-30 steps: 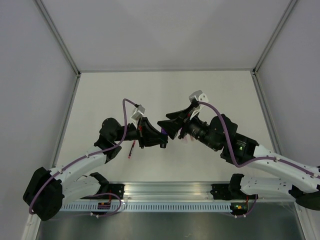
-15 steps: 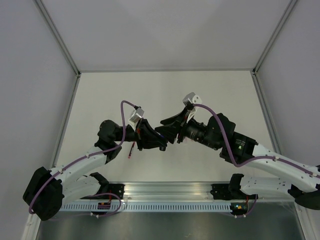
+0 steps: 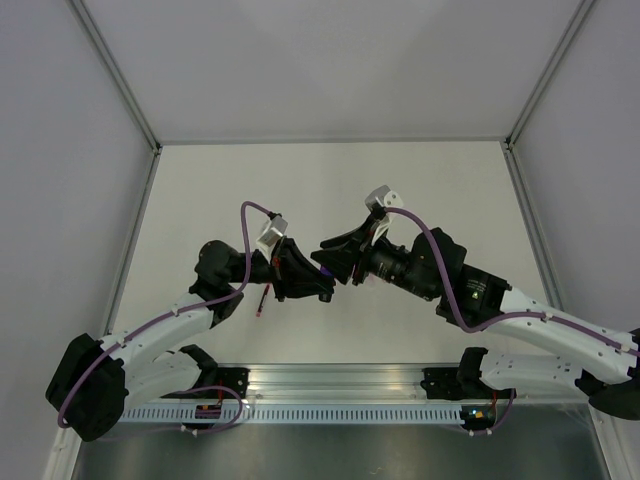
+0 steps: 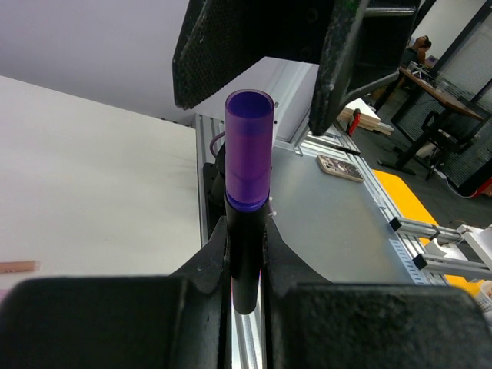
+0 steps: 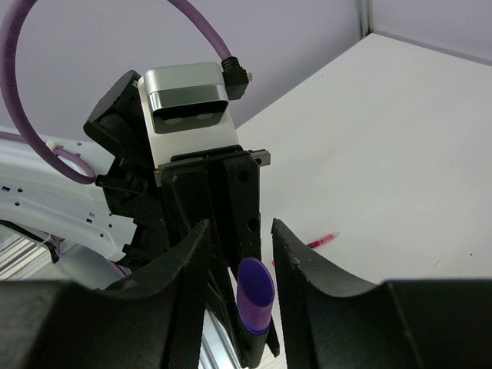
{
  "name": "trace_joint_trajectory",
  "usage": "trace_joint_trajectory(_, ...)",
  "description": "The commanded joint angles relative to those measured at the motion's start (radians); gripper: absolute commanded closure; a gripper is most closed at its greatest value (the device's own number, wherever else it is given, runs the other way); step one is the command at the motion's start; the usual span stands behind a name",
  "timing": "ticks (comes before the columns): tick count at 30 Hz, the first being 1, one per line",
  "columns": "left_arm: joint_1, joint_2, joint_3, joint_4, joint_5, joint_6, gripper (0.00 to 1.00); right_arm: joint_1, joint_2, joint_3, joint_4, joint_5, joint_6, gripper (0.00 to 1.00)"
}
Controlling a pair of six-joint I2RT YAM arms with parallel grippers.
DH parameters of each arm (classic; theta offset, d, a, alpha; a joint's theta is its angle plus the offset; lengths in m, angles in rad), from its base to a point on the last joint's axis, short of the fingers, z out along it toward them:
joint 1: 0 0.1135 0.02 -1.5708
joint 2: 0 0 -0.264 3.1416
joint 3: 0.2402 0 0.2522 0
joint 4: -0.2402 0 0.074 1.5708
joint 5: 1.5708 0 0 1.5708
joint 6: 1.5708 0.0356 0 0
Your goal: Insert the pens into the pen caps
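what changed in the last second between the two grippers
The right gripper moved left, toward the left gripper, and narrowed its jaws, which now straddle the purple end of the black marker without gripping it. The left gripper stayed shut on the marker; the red pen stayed on the table.
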Motion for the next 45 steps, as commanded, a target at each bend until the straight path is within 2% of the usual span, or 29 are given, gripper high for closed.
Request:
trace_joint_trajectory(1, -0.007, -0.004, -0.006, 0.065, 0.032, -0.01, 0.98, -0.004, 0.002, -0.005, 0.037, 0.011, 0.018, 0.58)
trace_joint_trajectory(10, -0.006, -0.007, -0.007, 0.068, 0.025, -0.016, 0.98, -0.004, -0.006, -0.09, 0.112, -0.023, 0.057, 0.75)
trace_joint_trajectory(13, -0.007, -0.007, -0.012, 0.084, 0.016, -0.025, 0.98, -0.004, -0.003, -0.128, 0.115, -0.026, 0.073, 0.86)
trace_joint_trajectory(14, -0.007, -0.007, -0.013, 0.091, 0.014, -0.031, 0.98, -0.002, -0.004, -0.136, 0.117, -0.03, 0.078, 0.96)
trace_joint_trajectory(15, -0.007, -0.01, -0.015, 0.092, 0.009, -0.034, 0.98, -0.002, -0.008, -0.146, 0.125, -0.032, 0.081, 1.0)
trace_joint_trajectory(23, -0.007, -0.016, -0.035, 0.078, -0.126, -0.045, 0.98, -0.004, 0.023, -0.179, 0.079, -0.064, 0.115, 1.0)
trace_joint_trajectory(30, -0.006, -0.033, -0.015, -0.031, -0.236, 0.018, 0.98, -0.002, 0.055, -0.222, 0.06, -0.096, 0.168, 1.0)
trace_joint_trajectory(40, -0.006, -0.03, 0.004, -0.048, -0.251, 0.064, 0.98, -0.004, 0.042, -0.305, 0.082, -0.09, 0.208, 1.0)
trace_joint_trajectory(44, -0.006, -0.038, -0.03, 0.044, -0.207, 0.053, 0.98, -0.004, 0.046, -0.294, 0.076, -0.089, 0.207, 1.0)
trace_joint_trajectory(45, -0.006, -0.048, -0.041, 0.108, -0.187, 0.049, 0.98, -0.005, 0.048, -0.292, 0.072, -0.087, 0.205, 1.0)
